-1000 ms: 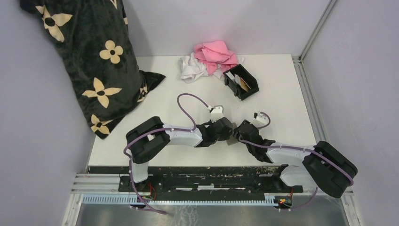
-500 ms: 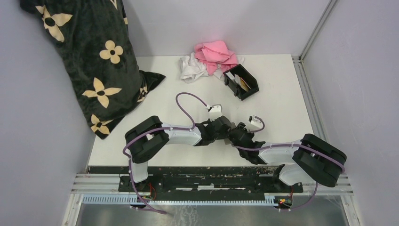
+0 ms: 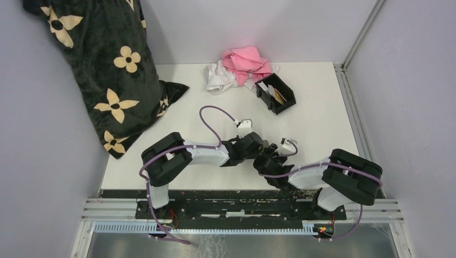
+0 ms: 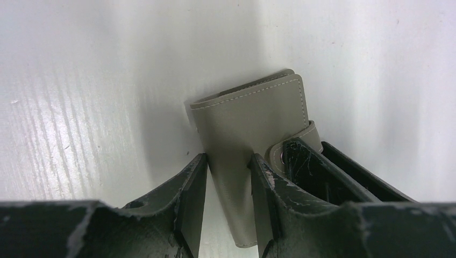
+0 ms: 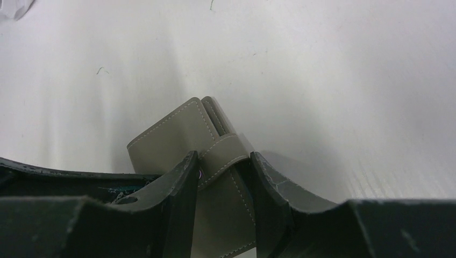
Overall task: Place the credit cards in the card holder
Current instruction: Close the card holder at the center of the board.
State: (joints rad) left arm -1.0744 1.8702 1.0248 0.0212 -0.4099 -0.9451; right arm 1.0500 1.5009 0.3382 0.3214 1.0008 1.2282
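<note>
The black card holder (image 3: 286,101) stands at the back right of the table with a white and a tan credit card (image 3: 278,94) upright in it. Near the table's front middle both grippers meet on a folded grey wallet (image 4: 253,113), which the arms hide in the top view. My left gripper (image 4: 228,166) (image 3: 261,151) is part open over the wallet's body. My right gripper (image 5: 223,164) (image 3: 268,160) grips the wallet (image 5: 172,137) at its snap strap (image 5: 226,156) from the opposite side. No loose card shows.
A pink cloth (image 3: 246,62) and a white cloth (image 3: 219,78) lie bunched at the back, just left of the card holder. A black blanket with cream flowers (image 3: 107,70) fills the left side. Grey walls enclose the table.
My right arm has swung left, bringing its gripper closer against the left one, and its jaws have narrowed slightly on the wallet. The left gripper has barely moved.
</note>
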